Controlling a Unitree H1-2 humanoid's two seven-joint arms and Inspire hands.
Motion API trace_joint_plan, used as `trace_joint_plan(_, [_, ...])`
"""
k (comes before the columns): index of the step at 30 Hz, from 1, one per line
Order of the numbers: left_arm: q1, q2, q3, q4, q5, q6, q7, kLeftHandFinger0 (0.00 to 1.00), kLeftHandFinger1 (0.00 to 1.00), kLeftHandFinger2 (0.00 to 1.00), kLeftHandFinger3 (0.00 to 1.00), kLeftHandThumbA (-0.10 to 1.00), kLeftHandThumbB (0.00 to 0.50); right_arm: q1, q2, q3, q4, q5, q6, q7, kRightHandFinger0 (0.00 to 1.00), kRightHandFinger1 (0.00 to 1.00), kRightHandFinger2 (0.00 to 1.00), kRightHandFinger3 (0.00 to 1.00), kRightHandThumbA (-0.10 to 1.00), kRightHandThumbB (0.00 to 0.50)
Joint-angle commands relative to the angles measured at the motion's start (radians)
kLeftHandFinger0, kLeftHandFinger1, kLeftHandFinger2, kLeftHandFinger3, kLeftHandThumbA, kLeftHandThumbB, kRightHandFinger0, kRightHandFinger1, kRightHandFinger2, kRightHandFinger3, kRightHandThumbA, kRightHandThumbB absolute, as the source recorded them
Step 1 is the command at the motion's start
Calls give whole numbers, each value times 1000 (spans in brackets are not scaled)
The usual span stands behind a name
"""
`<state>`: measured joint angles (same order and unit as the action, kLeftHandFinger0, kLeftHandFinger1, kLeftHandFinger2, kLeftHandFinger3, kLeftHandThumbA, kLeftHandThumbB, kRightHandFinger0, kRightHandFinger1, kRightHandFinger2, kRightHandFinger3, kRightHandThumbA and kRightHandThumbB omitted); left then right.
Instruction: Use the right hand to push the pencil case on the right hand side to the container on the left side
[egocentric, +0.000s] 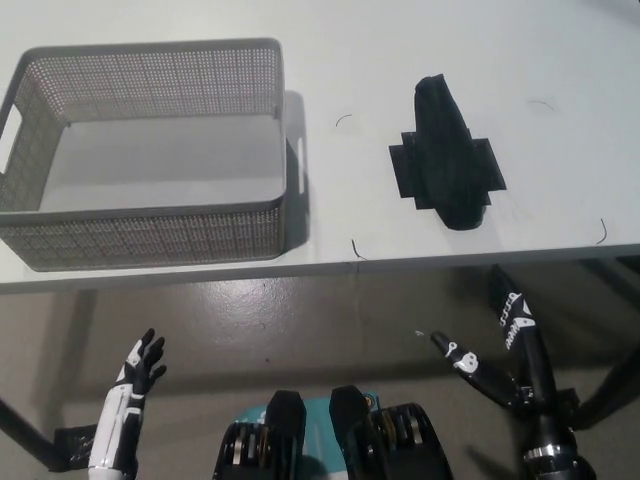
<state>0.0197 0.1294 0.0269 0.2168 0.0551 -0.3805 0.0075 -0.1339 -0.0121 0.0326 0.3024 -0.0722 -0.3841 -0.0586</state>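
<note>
A black pencil case lies on the white table, right of centre, resting on black tape marks. At the table's left stands a grey perforated basket with nothing in it. My black right hand hangs below the table's front edge at the lower right, fingers spread, well short of the pencil case. My white left arm ends in a hand at the lower left, also below the table, fingers apart and holding nothing.
The table's front edge runs across the middle of the picture. A few thin dark marks dot the tabletop between basket and case. Grey floor lies below.
</note>
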Motion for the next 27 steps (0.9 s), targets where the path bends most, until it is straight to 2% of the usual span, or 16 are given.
trace_joint_plan(1, [-33,31,-32,-21,69,-33,-18,1000,1000,1000,1000,1000,500,-20,-21,4,-14,15,-85,28,1000,1000,1000,1000,1000,268])
trace_joint_plan(2, [-34,34,-37,-26,76,-30,-18,1000,1000,1000,1000,1000,500,-19,-22,5,-21,19,-74,32,1000,1000,1000,1000,1000,292])
trace_joint_plan(3, [-35,36,-41,-29,79,-27,-16,1000,1000,1000,1000,1000,500,-18,-23,5,-26,23,-67,35,1000,1000,1000,1000,1000,295])
trace_joint_plan(7, [-37,39,-50,-31,55,-28,-33,1000,1000,1000,1000,1000,500,-16,-23,3,-25,22,-76,30,1000,1000,1000,1000,1000,272])
trace_joint_plan(9, [-38,42,-49,-33,56,-22,-34,1000,1000,1000,1000,1000,500,-15,-24,0,-38,19,-77,25,1000,1000,1000,1000,1000,239])
trace_joint_plan(12, [-32,45,-40,-30,44,-33,-33,1000,1000,1000,1000,1000,500,-11,-24,-7,-53,1,-85,8,1000,1000,1000,1000,1000,255])
trace_joint_plan(14, [-23,42,-30,-26,22,-37,-32,1000,1000,1000,1000,1000,500,-6,-28,-8,-60,4,-86,10,1000,1000,1000,1000,1000,245])
trace_joint_plan(19, [-20,42,-28,2,7,-66,-41,1000,1000,1000,1000,1000,500,16,-41,-24,-78,60,-82,33,1000,1000,1000,1000,1000,256])
trace_joint_plan(23, [-26,41,-24,20,-4,-88,-47,1000,1000,1000,1000,1000,500,10,-48,-55,-101,4,-85,-20,1000,1000,1000,1000,1000,156])
trace_joint_plan(25, [-18,41,-22,10,-12,-81,-52,1000,1000,1000,1000,1000,500,8,-47,-79,-135,-8,-57,-43,1000,1000,1000,1000,1000,138])
trace_joint_plan(27, [-14,43,-20,10,-14,-84,-54,1000,1000,1000,1000,1000,500,-3,-59,-96,-143,-12,-73,-44,1000,1000,1000,1000,1000,97])
